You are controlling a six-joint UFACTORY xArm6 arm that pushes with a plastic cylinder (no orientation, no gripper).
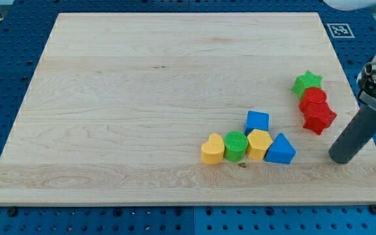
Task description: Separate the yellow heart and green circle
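Note:
The yellow heart lies low and right of the board's middle, touching the green circle on its right. A yellow hexagon touches the circle's right side. My tip rests on the board near the right edge, well to the right of this row and apart from all blocks.
A blue triangle sits right of the yellow hexagon, and a blue cube sits above it. A green star, a red circle and a red star form a column at the right. The wooden board lies on a blue perforated table.

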